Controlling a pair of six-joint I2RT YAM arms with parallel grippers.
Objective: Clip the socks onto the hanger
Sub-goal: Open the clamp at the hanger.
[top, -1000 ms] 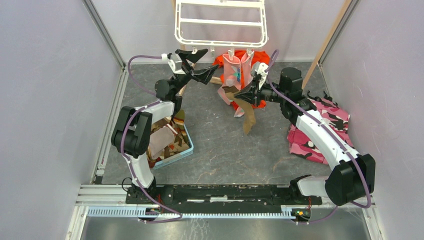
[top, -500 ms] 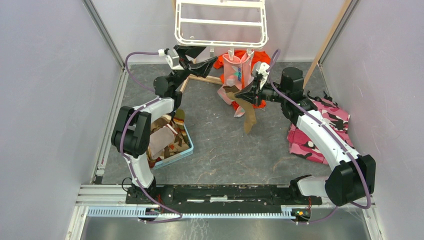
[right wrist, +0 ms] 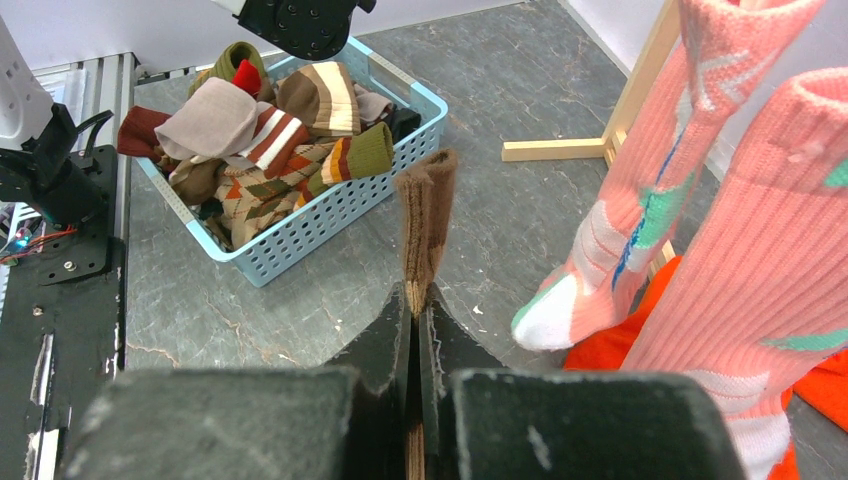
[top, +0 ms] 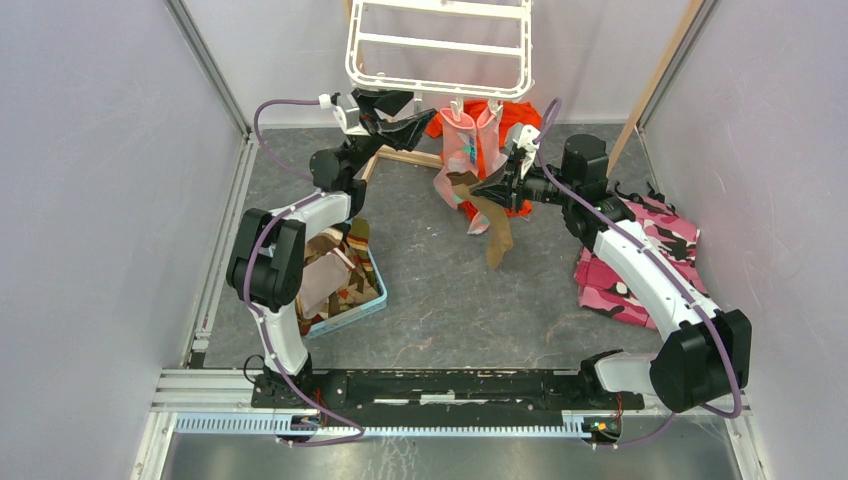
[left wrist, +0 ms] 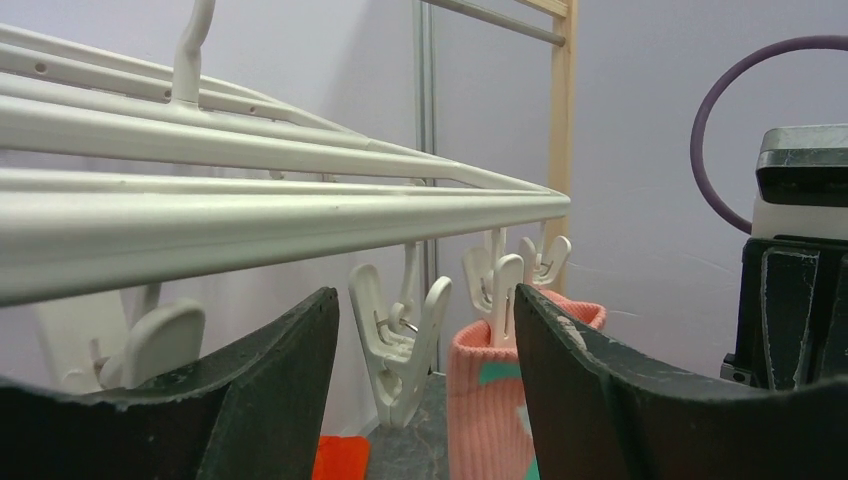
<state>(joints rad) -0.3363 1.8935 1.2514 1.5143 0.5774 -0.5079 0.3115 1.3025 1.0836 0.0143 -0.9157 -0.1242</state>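
Note:
The white hanger [top: 440, 48] hangs at the back; its bars [left wrist: 250, 215] fill the left wrist view. Two pink socks [top: 468, 150] with teal patches hang from its clips. My left gripper [top: 412, 112] is open just under the hanger's near edge, with a free white clip [left wrist: 398, 340] between its fingers. My right gripper [top: 478, 190] is shut on a plain brown sock [top: 495, 232] that dangles below it; in the right wrist view the brown sock [right wrist: 425, 215] sticks out past the fingertips [right wrist: 403, 315]. The pink socks [right wrist: 770, 230] hang to its right.
A light blue basket [top: 372, 295] with several assorted socks sits at the left, also seen in the right wrist view [right wrist: 330, 205]. An orange garment [top: 510, 120] lies behind the pink socks. A pink camouflage cloth [top: 640, 262] lies at the right. A wooden stand [top: 655, 75] leans at the back right.
My left gripper has risen and moved back toward the hanger's near edge, bringing a clip between its fingers. The right gripper holds still with the brown sock.

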